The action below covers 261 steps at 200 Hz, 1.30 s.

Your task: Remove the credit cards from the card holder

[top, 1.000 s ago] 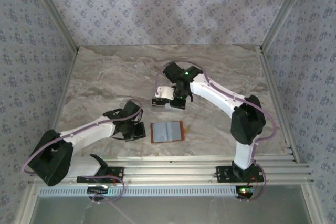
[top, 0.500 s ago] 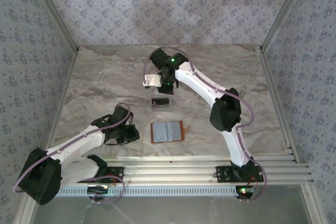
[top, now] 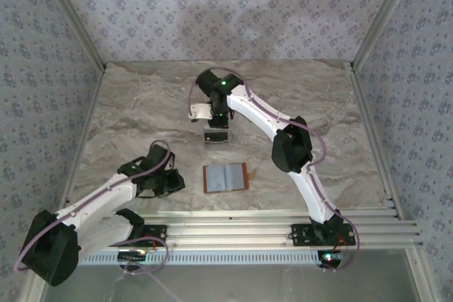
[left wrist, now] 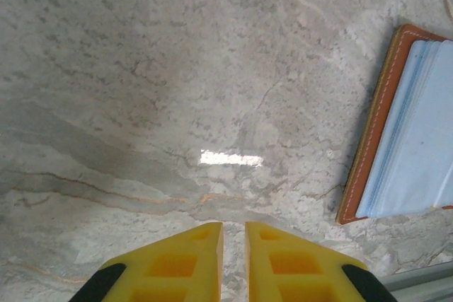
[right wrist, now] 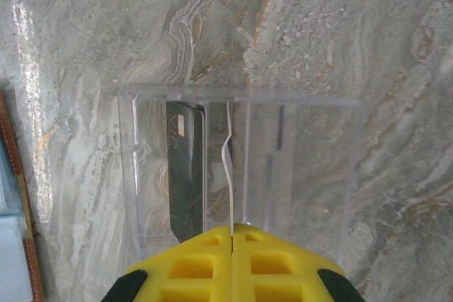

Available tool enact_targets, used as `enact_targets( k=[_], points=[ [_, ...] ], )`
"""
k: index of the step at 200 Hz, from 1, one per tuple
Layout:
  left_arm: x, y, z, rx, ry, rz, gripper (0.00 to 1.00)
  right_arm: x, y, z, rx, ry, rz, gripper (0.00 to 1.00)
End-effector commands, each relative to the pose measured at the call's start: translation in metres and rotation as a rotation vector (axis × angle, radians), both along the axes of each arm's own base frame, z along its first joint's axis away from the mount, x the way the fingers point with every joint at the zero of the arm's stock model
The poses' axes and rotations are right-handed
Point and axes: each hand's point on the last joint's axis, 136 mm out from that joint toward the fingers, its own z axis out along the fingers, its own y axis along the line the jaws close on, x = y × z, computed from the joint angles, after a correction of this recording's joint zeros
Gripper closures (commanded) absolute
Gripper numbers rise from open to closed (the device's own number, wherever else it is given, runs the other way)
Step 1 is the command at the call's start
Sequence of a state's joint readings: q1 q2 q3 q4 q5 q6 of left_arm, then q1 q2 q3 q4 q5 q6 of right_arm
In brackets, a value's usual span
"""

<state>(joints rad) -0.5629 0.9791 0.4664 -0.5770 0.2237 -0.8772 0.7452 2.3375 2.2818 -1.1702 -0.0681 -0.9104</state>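
Right arm has swung further left and toward the far side of the table over the last second; left arm has drawn back toward the near left; wallet and rack unmoved

Wallet (top: 226, 177): open and flat on the table (top: 127, 104), grey-blue inside up, orange-brown border showing, near the front centre. In the left wrist view it lies at the right edge (left wrist: 407, 125), and in the right wrist view a strip of it shows at the left edge (right wrist: 10, 203).

White card (right wrist: 228, 164): thin, seen edge-on, pinched in the right gripper (right wrist: 232, 235), lined up with a middle slot of the rack. Whether it sits inside the slot cannot be told.

Dark card (right wrist: 185, 175): upright in a rack slot, just left of the white card, apart from it.

Rack (right wrist: 311, 175): clear plastic, slotted, standing beyond the wallet (top: 216, 134), well apart from it.

Right gripper, top view (top: 211, 113): at the far side of the rack, yellow fingers pressed together on the white card.

Left gripper (left wrist: 234, 228): low over bare table, left of the wallet (top: 167, 182) and not touching it; fingers drawn nearly together with a narrow slit between, grasping nothing
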Motion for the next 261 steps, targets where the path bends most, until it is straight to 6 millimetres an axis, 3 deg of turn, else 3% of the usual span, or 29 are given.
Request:
enact_targets(
  k=[1, 44, 100, 143, 184, 216, 261],
  points=[
    [-0.007, 0.004, -0.002, -0.001, 0.031, 0.019, 0.83, -0.006, 0.003, -0.012, -0.027, 0.030, 0.090, 1.00],
    [-0.006, 0.007, -0.001, 0.001, 0.026, 0.027, 0.83, -0.016, -0.002, -0.031, -0.055, 0.104, 0.091, 1.00],
    [-0.005, 0.009, -0.002, 0.003, 0.029, 0.029, 0.83, -0.020, -0.012, -0.039, -0.080, 0.173, 0.013, 1.00],
    [-0.003, 0.009, -0.002, 0.000, 0.033, 0.026, 0.83, -0.021, -0.022, -0.037, -0.085, 0.237, -0.087, 1.00],
    [-0.002, 0.008, -0.002, -0.001, 0.036, 0.022, 0.83, -0.024, -0.019, -0.035, -0.064, 0.270, -0.121, 1.00],
    [-0.003, 0.008, -0.001, -0.001, 0.036, 0.024, 0.83, -0.015, -0.013, -0.032, -0.036, 0.226, -0.114, 0.87],
    [-0.003, 0.009, 0.000, -0.003, 0.031, 0.027, 0.83, 0.007, -0.011, -0.019, -0.012, 0.125, -0.138, 0.79]
  ],
)
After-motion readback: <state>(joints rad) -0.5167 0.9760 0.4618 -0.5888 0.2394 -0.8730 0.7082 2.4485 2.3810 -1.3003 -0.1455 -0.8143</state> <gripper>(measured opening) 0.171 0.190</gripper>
